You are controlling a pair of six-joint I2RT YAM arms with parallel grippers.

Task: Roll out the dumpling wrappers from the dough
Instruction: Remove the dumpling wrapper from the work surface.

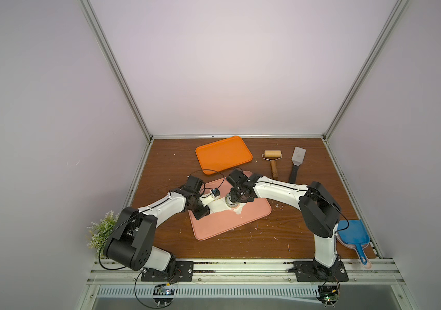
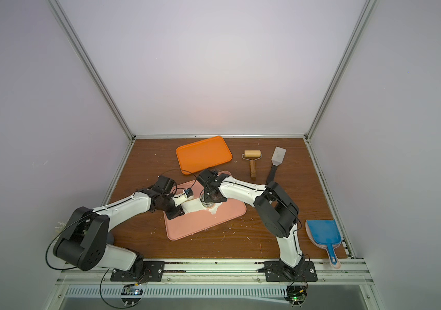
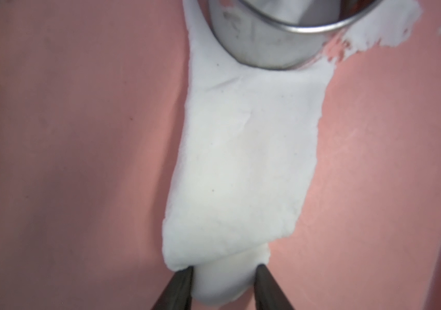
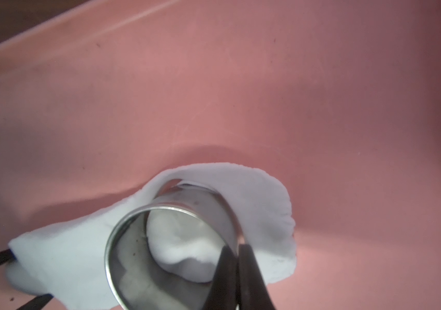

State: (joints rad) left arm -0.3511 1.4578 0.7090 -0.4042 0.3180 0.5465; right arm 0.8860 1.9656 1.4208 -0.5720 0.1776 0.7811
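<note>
A white dough sheet (image 3: 241,161) lies stretched on the pink mat (image 1: 227,225), seen in both top views (image 2: 191,206). My left gripper (image 3: 225,268) is closing on the sheet's folded near end, a dark finger touching each side. A metal ring cutter (image 4: 187,204) stands on the sheet's other end (image 1: 231,204). My right gripper (image 4: 237,247) is shut on the ring's wall, one finger inside and one outside. White dough shows inside the ring. No separate dumpling wrappers are in view.
An orange tray (image 1: 223,155) sits behind the mat. A wooden roller (image 1: 273,161) and a metal scraper (image 1: 296,163) lie at the back right. A blue dustpan (image 1: 351,233) rests by the right edge, a small plant (image 1: 101,230) at the left. Dough crumbs dot the wooden table.
</note>
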